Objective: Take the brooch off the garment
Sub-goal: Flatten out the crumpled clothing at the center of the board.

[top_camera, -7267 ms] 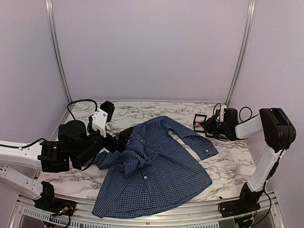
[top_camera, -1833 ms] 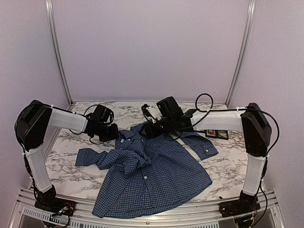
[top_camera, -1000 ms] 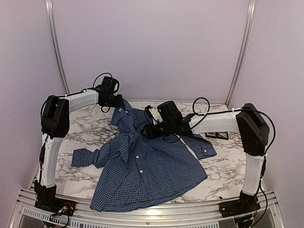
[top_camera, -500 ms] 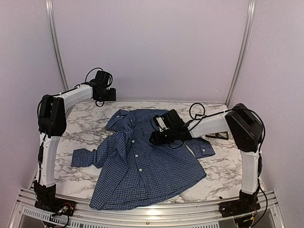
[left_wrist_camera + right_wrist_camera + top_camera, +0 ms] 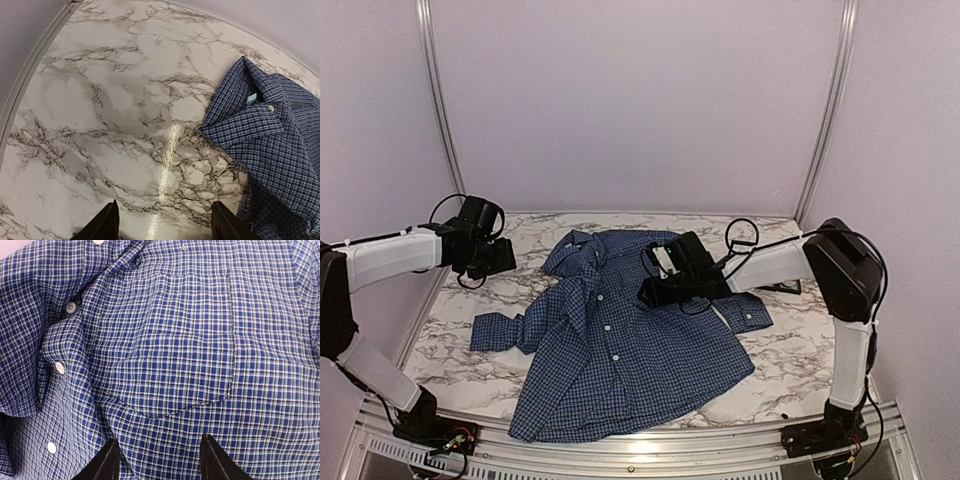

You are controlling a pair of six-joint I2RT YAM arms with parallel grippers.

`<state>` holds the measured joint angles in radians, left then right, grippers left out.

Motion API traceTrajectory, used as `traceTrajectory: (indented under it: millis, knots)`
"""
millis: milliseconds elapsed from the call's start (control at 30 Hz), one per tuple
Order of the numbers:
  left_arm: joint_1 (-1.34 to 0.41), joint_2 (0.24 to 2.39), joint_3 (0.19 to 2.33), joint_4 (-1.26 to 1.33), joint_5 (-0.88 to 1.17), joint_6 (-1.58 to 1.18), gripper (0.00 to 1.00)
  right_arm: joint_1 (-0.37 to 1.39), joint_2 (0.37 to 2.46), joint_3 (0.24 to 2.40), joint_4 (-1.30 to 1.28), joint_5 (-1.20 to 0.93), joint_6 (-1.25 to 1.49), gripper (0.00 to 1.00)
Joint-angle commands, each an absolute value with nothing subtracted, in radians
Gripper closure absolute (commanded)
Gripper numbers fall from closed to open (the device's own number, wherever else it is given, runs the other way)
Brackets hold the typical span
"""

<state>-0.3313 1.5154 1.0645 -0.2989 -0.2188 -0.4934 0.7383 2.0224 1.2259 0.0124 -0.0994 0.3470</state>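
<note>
Both spread apart: left claw (image 5: 164,220) over veined marble (image 5: 115,95), right claw (image 5: 159,455) over checked garment (image 5: 165,340).

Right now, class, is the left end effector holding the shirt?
No, the left end effector hangs open over the marble table, clear of the shirt.

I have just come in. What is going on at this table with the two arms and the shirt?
Two robot arms are working over a dark blue checked shirt that lies spread out on the marble table. The right gripper hangs open close over the shirt's chest pocket and holds nothing. The left gripper is open too, off to the left over bare marble, apart from the shirt. No brooch shows in any view.
</note>
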Motion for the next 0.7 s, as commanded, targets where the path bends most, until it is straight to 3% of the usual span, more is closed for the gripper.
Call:
traceTrajectory:
  millis: [0, 367, 667]
  knots:
    - [-0.331, 1.427, 0.87, -0.367, -0.286, -0.644, 0.38, 0.736, 1.979, 1.228, 0.047, -0.118, 0.331, 0.48]
    - [-0.313, 1.53, 0.822, -0.375, -0.341, -0.656, 0.39, 0.737, 1.98, 1.221, 0.075, -0.156, 0.326, 0.48]
    - [-0.313, 1.627, 0.822, -0.373, -0.317, -0.671, 0.49, 0.731, 1.964, 1.191, 0.106, -0.174, 0.333, 0.48]
